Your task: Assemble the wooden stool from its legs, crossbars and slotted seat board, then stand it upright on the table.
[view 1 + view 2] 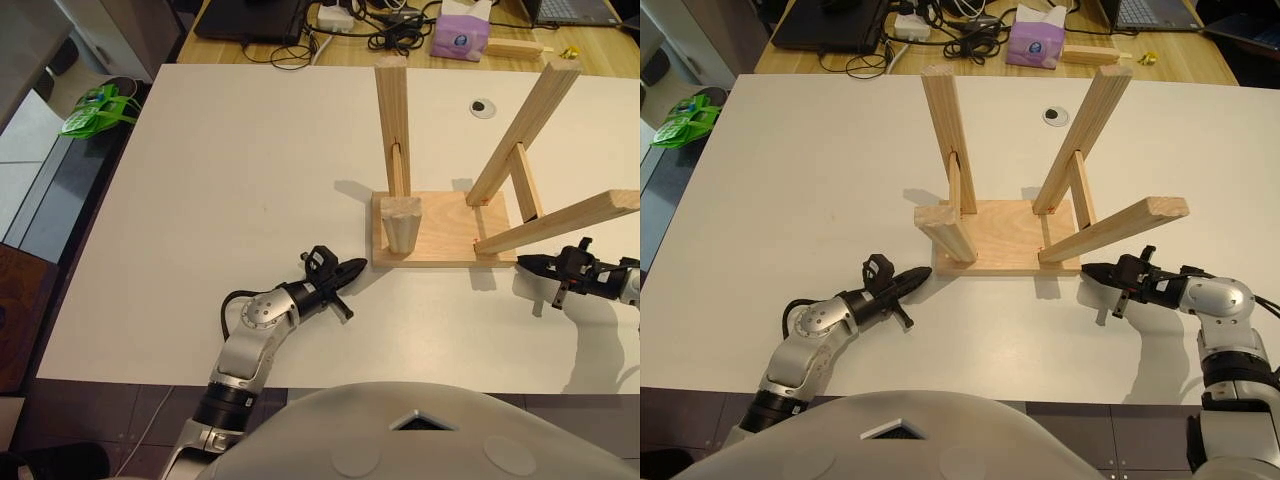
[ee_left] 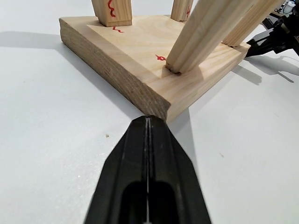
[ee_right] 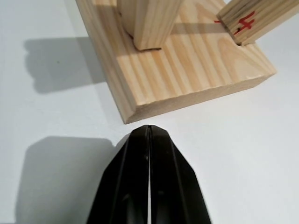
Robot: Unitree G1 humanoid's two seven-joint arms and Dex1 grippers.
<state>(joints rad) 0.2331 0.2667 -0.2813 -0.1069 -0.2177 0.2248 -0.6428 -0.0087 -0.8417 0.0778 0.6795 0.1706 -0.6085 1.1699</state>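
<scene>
Bright, even room light covers the white table [image 1: 220, 200], which looks pale and matte in the head views. The stool [image 1: 1005, 240] throws soft grey shadows toward 9 o'clock, so the main light comes from above at about 3 o'clock. A fainter shadow spreads on the table at 6 o'clock of the right gripper [image 1: 1087, 269]. In the right wrist view, darker soft-edged shadows lie beside the seat board [image 3: 187, 79] and beneath the gripper
</scene>
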